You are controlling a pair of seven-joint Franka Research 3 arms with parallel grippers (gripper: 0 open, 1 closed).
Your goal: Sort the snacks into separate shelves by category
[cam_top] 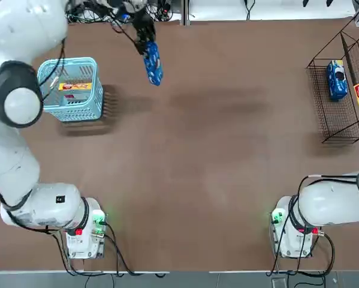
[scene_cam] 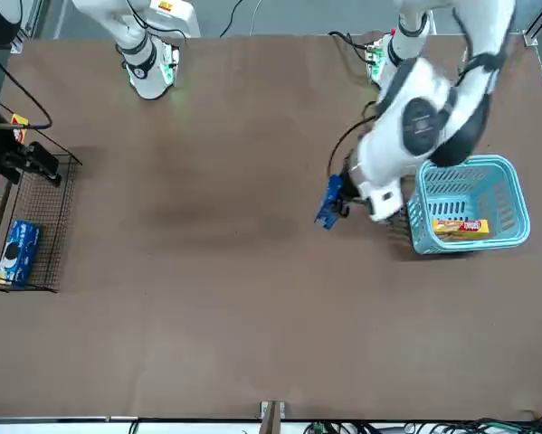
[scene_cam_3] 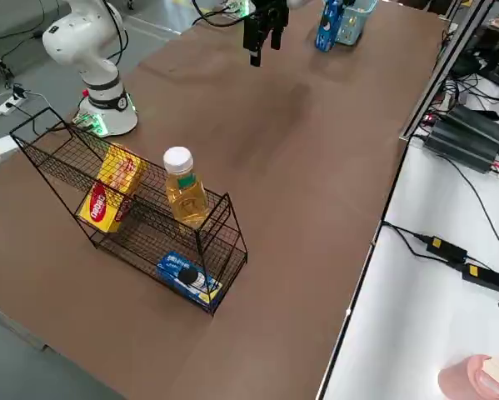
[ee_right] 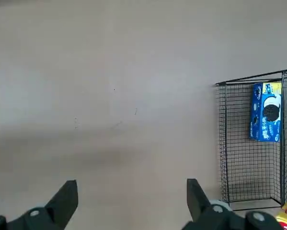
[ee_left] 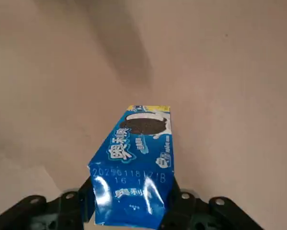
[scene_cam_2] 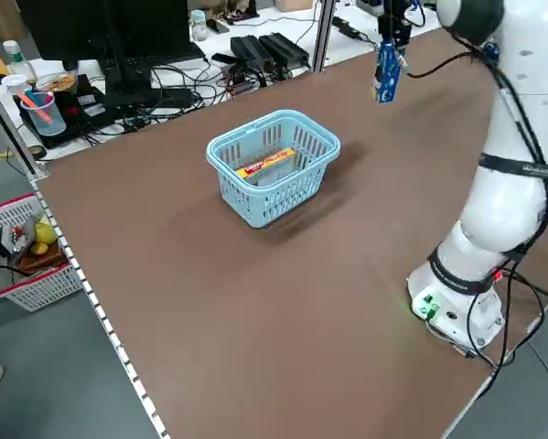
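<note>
The brown table [cam_top: 197,168] carried two containers. The black wire rack [scene_cam_3: 141,225] stood at the table's right edge, toward the far corner; one compartment held a blue packet [scene_cam_3: 187,279] and the compartment beside it a yellow-orange box [scene_cam_3: 107,196], with a capped bottle of amber liquid [scene_cam_3: 182,187] upright on the rack beside the box. The light blue basket [cam_top: 74,90] stood near the far left corner, a second yellow-orange box [scene_cam_2: 266,163] lying inside it. The left gripper [cam_top: 144,36] hung above the table beside the basket, toward the far edge, its fingers pinching another blue packet [cam_top: 153,63] by one end, the packet clear of the tabletop. The right gripper [ee_right: 131,203] was raised over the table on the rack's side, its fingers spread wide and empty
</note>
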